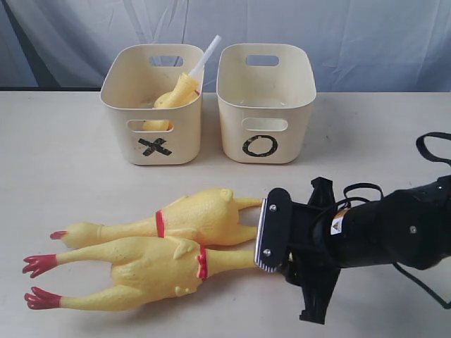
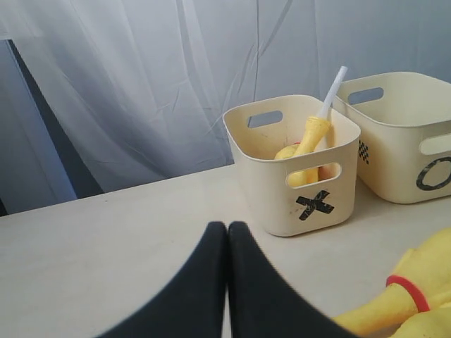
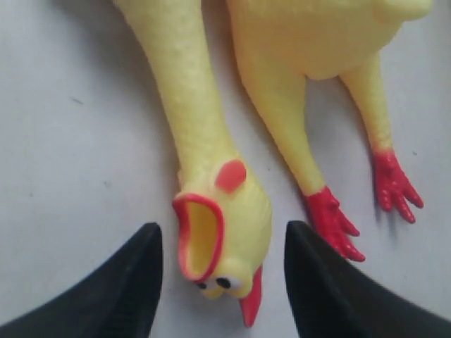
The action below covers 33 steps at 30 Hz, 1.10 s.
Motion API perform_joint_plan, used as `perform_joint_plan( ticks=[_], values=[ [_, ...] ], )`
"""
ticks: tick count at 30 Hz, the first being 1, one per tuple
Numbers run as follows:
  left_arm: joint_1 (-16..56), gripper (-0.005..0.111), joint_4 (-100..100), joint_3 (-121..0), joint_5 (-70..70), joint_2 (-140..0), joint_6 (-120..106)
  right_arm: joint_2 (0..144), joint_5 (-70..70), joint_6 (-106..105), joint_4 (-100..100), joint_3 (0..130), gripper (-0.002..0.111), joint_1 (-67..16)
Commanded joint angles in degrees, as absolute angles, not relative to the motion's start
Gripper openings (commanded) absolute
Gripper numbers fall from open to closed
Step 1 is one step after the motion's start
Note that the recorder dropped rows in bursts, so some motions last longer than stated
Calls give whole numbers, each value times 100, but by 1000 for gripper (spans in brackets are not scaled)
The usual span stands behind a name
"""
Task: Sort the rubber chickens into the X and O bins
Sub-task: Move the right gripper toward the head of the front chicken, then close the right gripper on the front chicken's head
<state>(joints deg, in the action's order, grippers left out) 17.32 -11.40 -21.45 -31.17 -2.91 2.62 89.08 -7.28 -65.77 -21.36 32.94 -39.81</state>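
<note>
Rubber chicken (image 1: 177, 93) in X bin (image 1: 187, 141), O bin (image 1: 232, 137) alongside, left gripper (image 2: 227, 227) clenched, right gripper (image 3: 222, 227) spread

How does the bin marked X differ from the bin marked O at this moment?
The X bin bears a black cross; the O bin bears a black ring. The X bin holds a rubber chicken and a white tube; no chicken shows in the O bin. Both are cream tubs with rounded corners and cut-out handles.
</note>
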Motion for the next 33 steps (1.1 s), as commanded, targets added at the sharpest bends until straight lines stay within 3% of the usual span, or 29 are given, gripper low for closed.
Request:
perform_joint_plan(
  ticks=[1, 23, 27, 33],
  values=[
    [1726, 0, -1163, -2118, -3112, -261, 329, 9165, -643, -6589, -2104, 3557, 51, -4009],
    [1726, 0, -1116, -2118, -3124, -261, 329, 10003, -464, -6589, -2250, 3858, 51, -4009],
    [1726, 0, -1116, -2118, -3124, -261, 329, 10020, -475, -6589, -2230, 3858, 45, -4009],
    [1726, 0, -1116, -2118, -3124, -261, 329, 10020, -465, -6589, -2230, 3858, 23, -4009]
  ],
)
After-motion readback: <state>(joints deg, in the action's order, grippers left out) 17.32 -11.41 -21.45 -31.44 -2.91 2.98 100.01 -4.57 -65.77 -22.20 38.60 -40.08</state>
